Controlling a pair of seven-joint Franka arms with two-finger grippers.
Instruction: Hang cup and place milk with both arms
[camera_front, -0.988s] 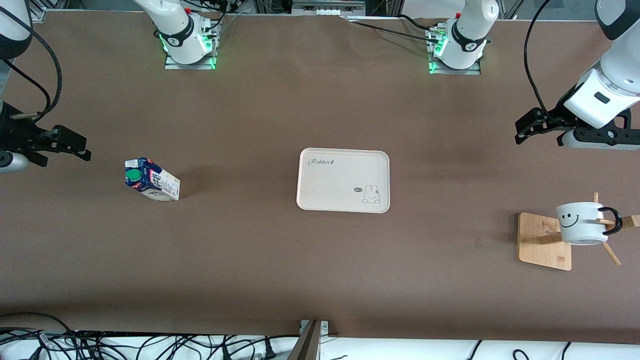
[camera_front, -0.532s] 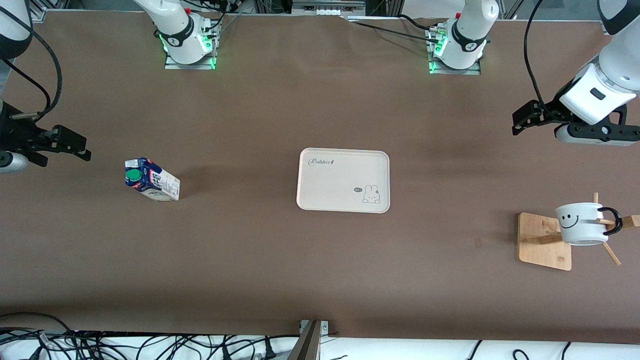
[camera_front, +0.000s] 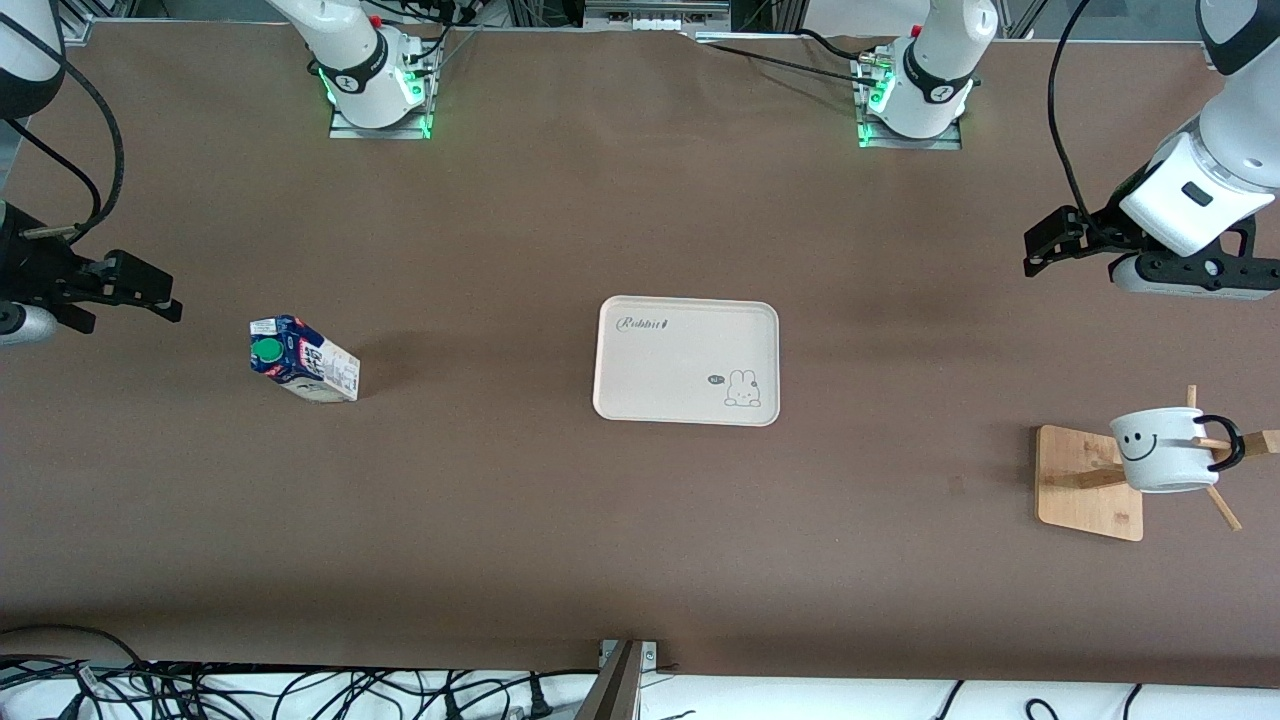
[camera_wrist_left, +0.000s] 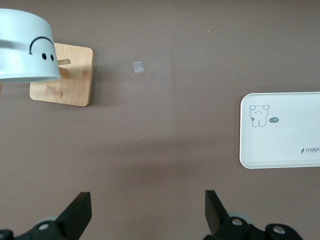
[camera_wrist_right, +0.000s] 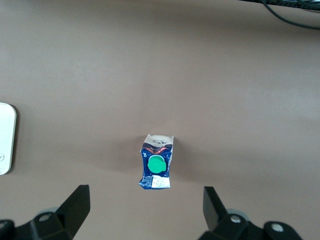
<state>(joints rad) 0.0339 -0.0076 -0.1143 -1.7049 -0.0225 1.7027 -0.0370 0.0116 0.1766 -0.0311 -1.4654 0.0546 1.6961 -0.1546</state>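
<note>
White smiley-face mug (camera_front: 1162, 449) hangs on wooden peg rack (camera_front: 1090, 482) below the empty, open left gripper (camera_front: 1050, 245); blue-topped, green-capped milk carton (camera_front: 303, 361) stands upright near the right arm's end, closest to the open right gripper (camera_front: 140, 290), cream tray (camera_front: 686, 360) mid-table.

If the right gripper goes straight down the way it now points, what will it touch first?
Probably bare table. The open right gripper looks down, and the milk sits just ahead of its fingertips in its wrist view, so it may be missed, though depth is unclear.
</note>
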